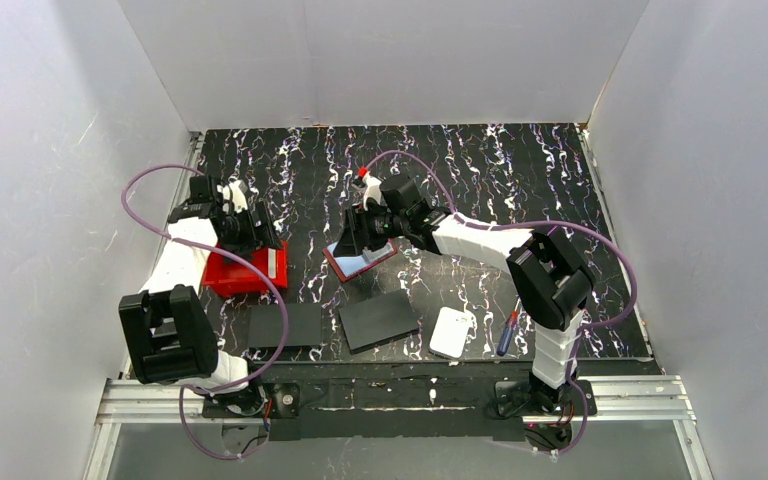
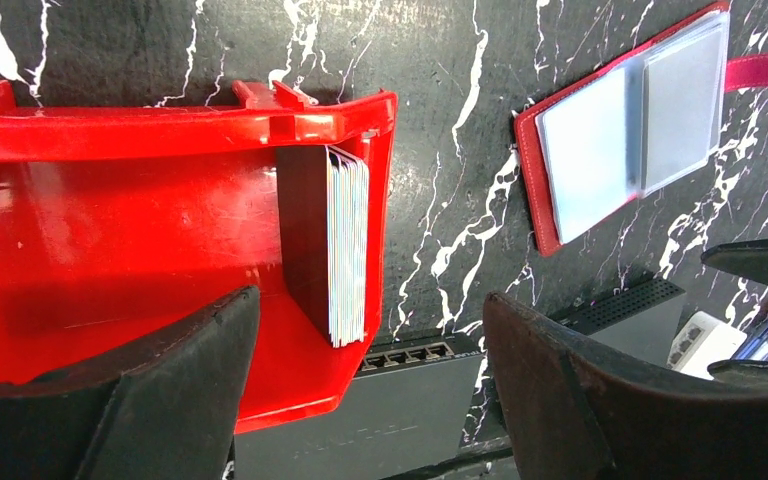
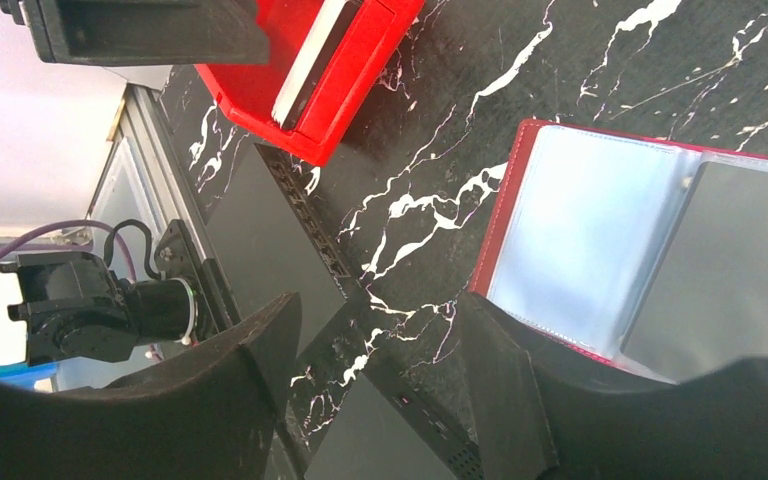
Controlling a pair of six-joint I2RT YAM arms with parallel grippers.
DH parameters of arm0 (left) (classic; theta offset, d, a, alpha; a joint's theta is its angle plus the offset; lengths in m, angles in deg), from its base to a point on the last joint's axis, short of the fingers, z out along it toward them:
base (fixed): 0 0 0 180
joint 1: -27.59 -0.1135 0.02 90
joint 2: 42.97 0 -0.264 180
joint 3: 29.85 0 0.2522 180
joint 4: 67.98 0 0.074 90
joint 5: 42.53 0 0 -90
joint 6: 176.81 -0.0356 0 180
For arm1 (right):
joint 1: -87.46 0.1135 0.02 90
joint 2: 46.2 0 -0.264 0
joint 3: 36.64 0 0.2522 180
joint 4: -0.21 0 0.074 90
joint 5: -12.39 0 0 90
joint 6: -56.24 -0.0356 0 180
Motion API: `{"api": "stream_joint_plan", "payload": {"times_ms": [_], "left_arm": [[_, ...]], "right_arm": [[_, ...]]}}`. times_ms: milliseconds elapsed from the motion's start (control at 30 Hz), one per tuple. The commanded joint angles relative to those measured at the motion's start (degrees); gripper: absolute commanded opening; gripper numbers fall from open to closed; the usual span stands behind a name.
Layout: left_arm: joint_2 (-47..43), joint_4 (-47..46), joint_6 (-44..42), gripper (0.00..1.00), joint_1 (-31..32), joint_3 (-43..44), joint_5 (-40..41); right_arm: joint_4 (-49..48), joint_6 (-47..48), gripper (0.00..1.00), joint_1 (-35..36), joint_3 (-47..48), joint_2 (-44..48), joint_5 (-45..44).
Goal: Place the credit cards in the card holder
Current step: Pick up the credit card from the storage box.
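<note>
The credit cards (image 2: 347, 243) stand on edge as a stack against the right wall of a bright red bin (image 2: 110, 240); in the top view they show as a pale strip (image 1: 275, 263). The card holder (image 2: 620, 130) lies open on the table, dark red with clear sleeves (image 3: 580, 230). My left gripper (image 2: 370, 390) hangs open above the bin's near corner with nothing between its fingers. My right gripper (image 3: 365, 380) is open at the left edge of the card holder (image 1: 362, 260). One of its fingers (image 3: 520, 390) overlaps the holder's corner in view.
Two flat black boxes (image 1: 285, 325) (image 1: 378, 320) lie near the front edge. A white rounded pad (image 1: 452, 332) and pens (image 1: 507, 330) sit at the front right. White walls enclose the dark marbled table (image 1: 520, 170).
</note>
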Motion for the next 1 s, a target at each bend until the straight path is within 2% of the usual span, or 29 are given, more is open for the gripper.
{"api": "stream_joint_plan", "payload": {"times_ms": [0,300,700,967], "left_arm": [[0.6,-1.4,-1.9,0.82,0.0,-2.3,-3.2],[4.1,-6.5,-0.8,0.79,0.0,-5.5,-6.8],[3.3,-7.8,1.2,0.65,0.0,-5.5,-12.0],[2.2,-8.0,2.1,0.49,0.0,-5.4,-12.0]], "right_arm": [[-2.7,0.3,0.67,-0.2,-0.5,0.6,2.0],[-2.9,0.0,0.64,-0.2,-0.7,0.4,2.6],[-2.9,0.0,0.63,-0.2,-0.7,0.2,2.8],[-3.0,-0.1,0.63,-0.2,-0.6,-0.2,2.9]]}}
